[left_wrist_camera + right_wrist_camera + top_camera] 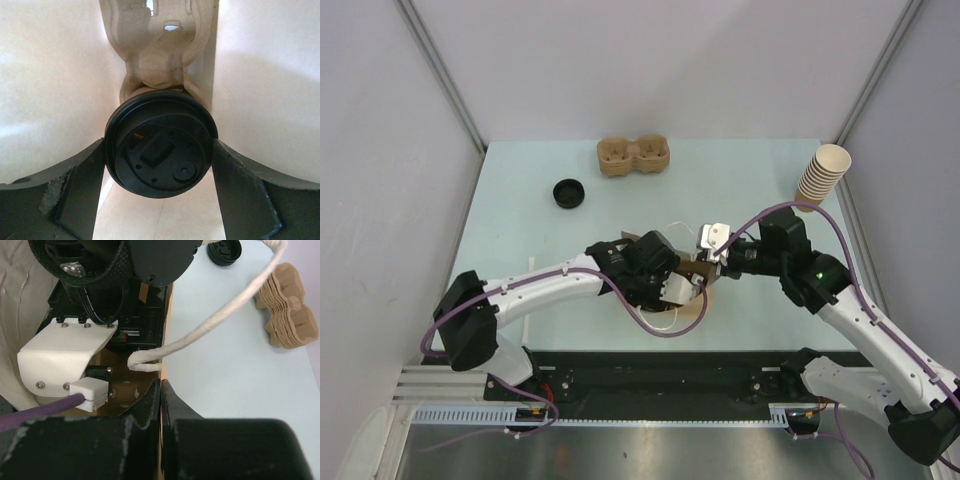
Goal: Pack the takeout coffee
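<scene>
In the left wrist view a round black lid (160,150) faces the camera. My left gripper (159,147) holds it, with the fingers (80,195) pressed against its two sides. The takeout coffee cup under the lid is hidden. Pale bag walls (50,75) surround it, and a pale moulded shape (155,55) lies beyond. In the top view the left gripper (682,288) reaches down into a brown paper bag (696,305) at mid-table. My right gripper (161,385) is shut on the bag's brown edge (166,315), beside a white rope handle (200,335).
Another black lid (568,192) lies on the table at the back left, also visible at the top of the right wrist view as a black lid (224,251). The brown pulp tray (633,157) sits at the back. A stack of tan cups (823,175) leans at the back right.
</scene>
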You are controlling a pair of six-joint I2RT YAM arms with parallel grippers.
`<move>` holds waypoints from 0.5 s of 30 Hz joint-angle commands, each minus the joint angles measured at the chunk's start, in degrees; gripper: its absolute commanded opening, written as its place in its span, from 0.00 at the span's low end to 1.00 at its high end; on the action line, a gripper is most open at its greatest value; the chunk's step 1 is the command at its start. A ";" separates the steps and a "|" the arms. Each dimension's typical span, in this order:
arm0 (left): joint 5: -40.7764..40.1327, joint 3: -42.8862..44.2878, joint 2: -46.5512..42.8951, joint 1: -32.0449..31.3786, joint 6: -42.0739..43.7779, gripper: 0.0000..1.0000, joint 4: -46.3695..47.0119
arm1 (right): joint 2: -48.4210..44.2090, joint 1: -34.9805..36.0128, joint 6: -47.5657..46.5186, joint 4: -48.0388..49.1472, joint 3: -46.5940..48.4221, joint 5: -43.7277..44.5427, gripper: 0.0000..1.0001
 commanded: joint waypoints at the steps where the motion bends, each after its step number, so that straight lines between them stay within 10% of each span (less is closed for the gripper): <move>1: 4.56 2.78 2.19 1.13 -2.90 0.41 -4.51 | -0.70 -0.37 -1.19 1.92 3.14 -3.49 0.00; 7: 5.26 9.82 1.48 0.61 -5.72 0.63 -9.44 | -0.35 -0.55 -1.55 1.22 3.05 -3.58 0.00; 11: 4.65 10.97 1.04 -0.10 -6.25 0.99 -10.32 | 0.01 -0.46 -1.63 1.66 3.14 -3.58 0.00; 15: 4.03 11.67 0.78 -0.45 -6.51 1.00 -11.11 | 0.01 -0.63 -1.90 1.40 3.14 -3.14 0.00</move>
